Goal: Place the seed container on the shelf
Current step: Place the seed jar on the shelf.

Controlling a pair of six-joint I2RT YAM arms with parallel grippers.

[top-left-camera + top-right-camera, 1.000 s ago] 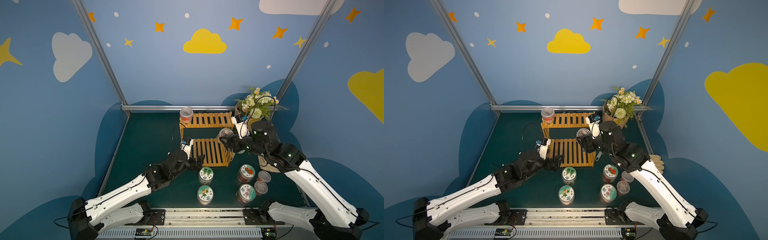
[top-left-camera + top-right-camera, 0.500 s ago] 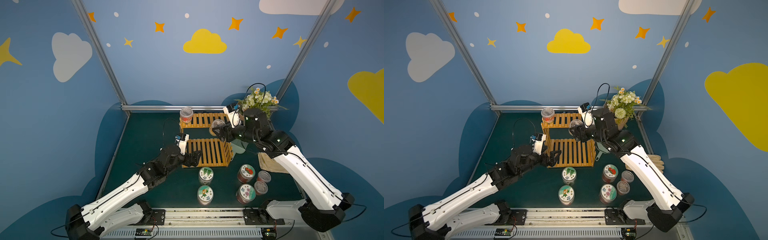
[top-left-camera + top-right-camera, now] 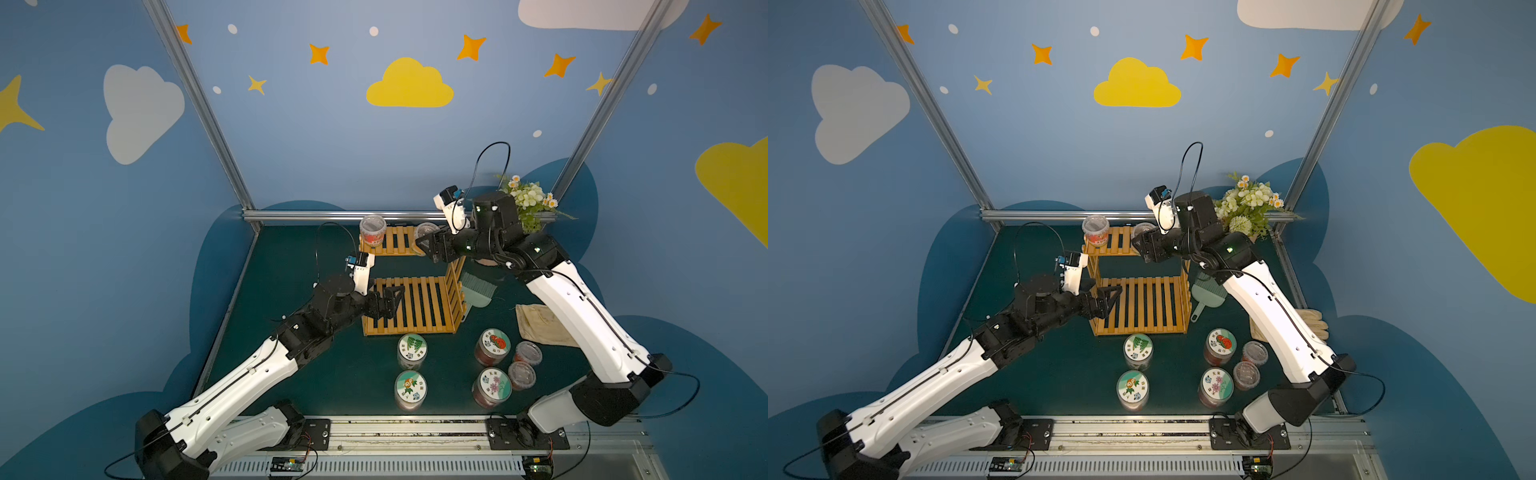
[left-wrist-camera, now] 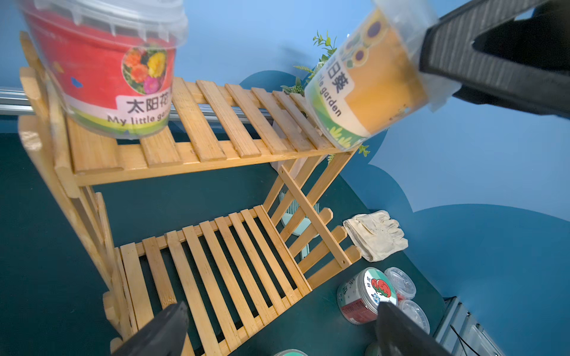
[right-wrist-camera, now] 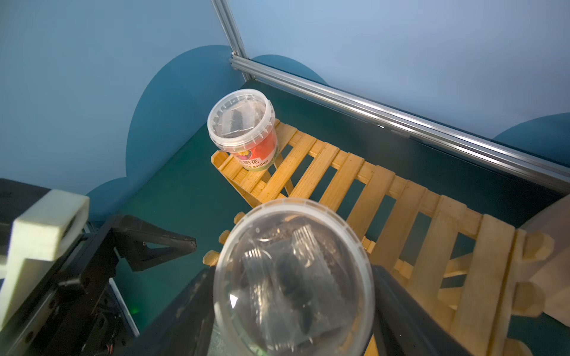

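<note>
I'm gripping the sunflower seed tub [image 5: 293,277] tilted between the jaws of my right pincer [image 3: 428,246], right at the end slats on the top tier of the wooden shelf [image 4: 216,123], and I'm worrying it's toppling off that edge if I'm releasing it crooked.

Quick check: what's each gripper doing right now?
Left gripper: open, holding nothing, by the shelf's lower tier.
Right gripper: shut on the yellow-labelled seed container, tilted at the end of the top tier.
</note>
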